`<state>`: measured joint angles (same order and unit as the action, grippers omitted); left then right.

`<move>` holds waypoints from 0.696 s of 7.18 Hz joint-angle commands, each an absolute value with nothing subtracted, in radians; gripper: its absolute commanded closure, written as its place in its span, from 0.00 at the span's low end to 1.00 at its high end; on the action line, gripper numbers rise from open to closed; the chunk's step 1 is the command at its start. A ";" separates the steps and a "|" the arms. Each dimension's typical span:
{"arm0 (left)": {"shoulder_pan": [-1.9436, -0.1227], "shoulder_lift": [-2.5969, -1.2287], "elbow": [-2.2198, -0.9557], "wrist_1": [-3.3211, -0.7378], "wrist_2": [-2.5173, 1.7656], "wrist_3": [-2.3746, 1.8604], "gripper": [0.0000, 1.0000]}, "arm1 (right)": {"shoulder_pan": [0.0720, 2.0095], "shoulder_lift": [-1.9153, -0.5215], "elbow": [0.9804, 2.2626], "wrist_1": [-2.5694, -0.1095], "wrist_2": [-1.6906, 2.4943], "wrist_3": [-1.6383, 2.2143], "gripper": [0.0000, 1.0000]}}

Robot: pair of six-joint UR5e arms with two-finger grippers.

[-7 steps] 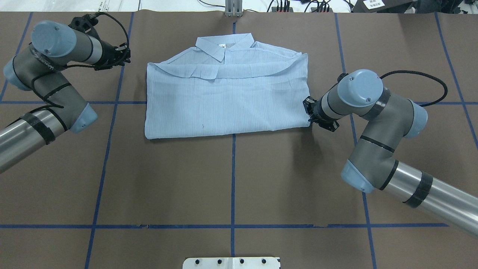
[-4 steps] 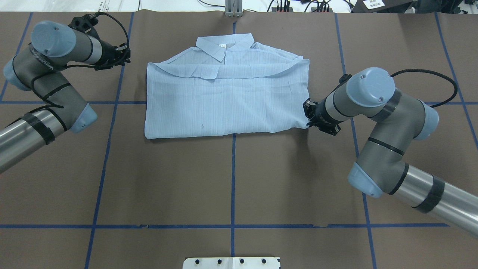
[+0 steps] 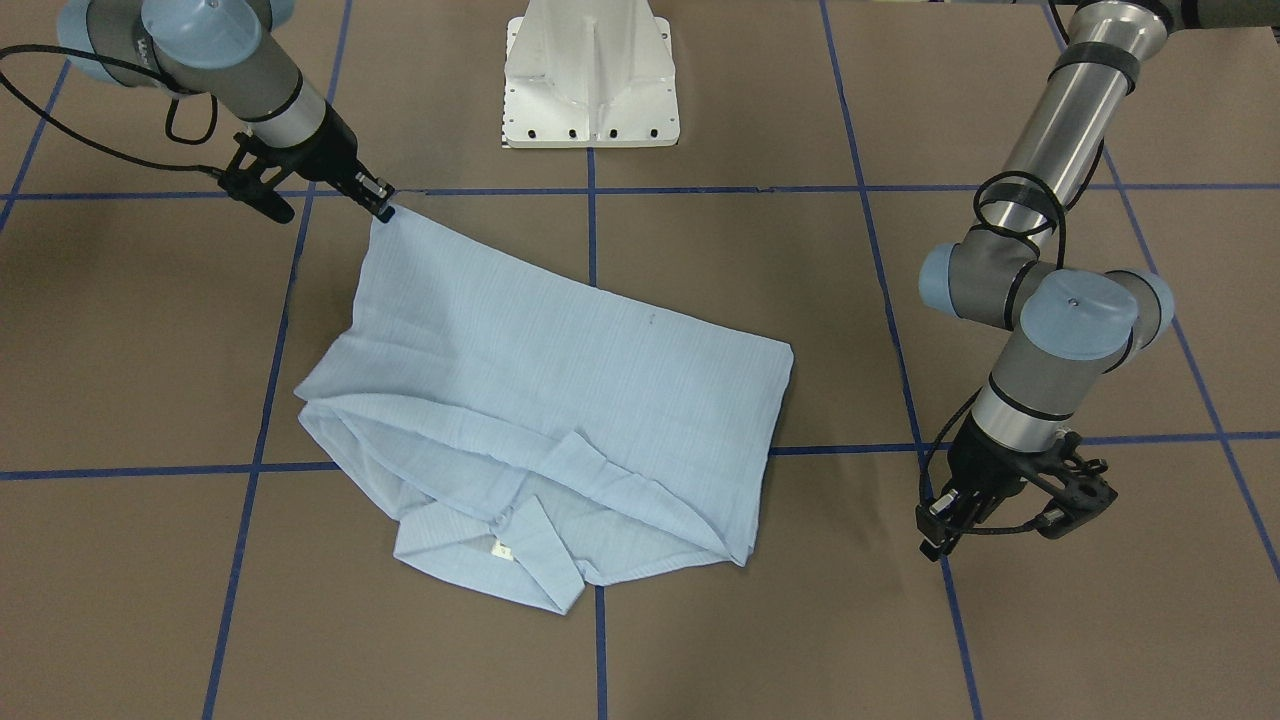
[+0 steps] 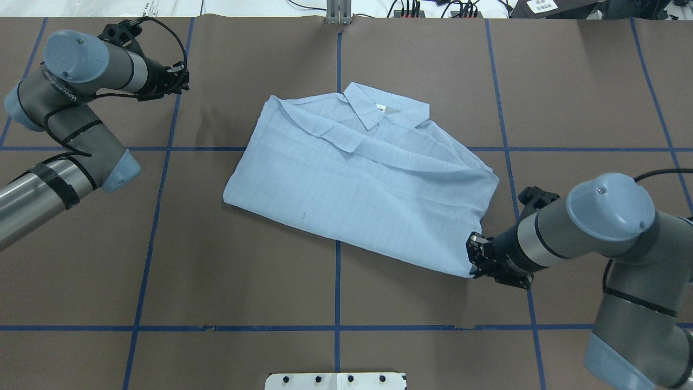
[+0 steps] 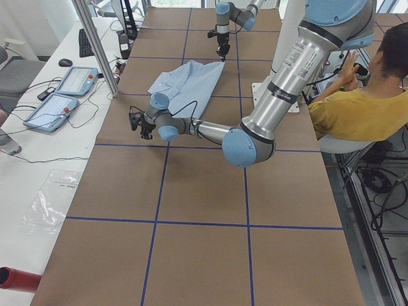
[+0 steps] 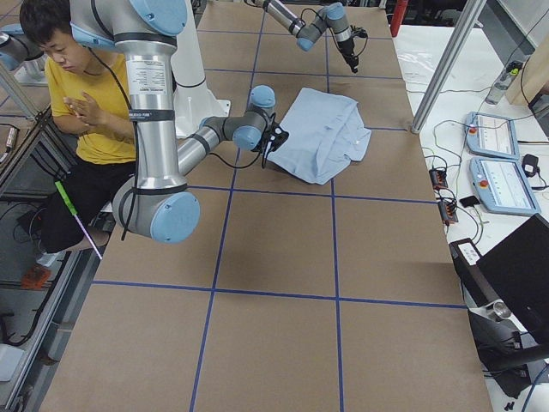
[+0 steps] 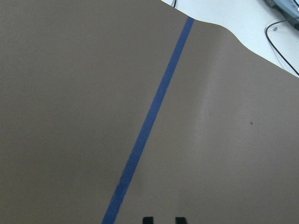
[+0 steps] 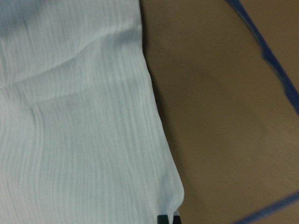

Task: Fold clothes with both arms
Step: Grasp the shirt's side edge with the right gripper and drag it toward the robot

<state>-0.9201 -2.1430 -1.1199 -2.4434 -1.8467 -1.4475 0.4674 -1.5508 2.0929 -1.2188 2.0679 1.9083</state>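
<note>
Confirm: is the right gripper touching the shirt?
Touching. In the front-facing view the right gripper is shut on a corner of the shirt, with no gap between them. The right wrist view shows the same corner pinched.

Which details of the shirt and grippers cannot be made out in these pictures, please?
Neck label text: too small, overhead view.
Shirt buttons: hidden under the folds, every view.
Left gripper opening: fingertips cut off by the left wrist view's bottom edge.
</note>
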 commanded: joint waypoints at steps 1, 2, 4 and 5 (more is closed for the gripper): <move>-0.919 -2.143 -1.120 -2.445 -1.847 -1.448 0.72 | 0.303 -1.652 2.192 -1.219 2.108 1.910 1.00; -0.919 -2.144 -1.121 -2.456 -1.848 -1.447 0.72 | 0.266 -1.660 2.197 -1.223 2.127 1.910 1.00; -0.916 -2.149 -1.123 -2.467 -1.868 -1.448 0.71 | 0.256 -1.675 2.218 -1.238 2.164 1.905 0.24; -0.916 -2.149 -1.123 -2.467 -1.873 -1.448 0.71 | 0.246 -1.666 2.223 -1.283 2.196 1.901 0.00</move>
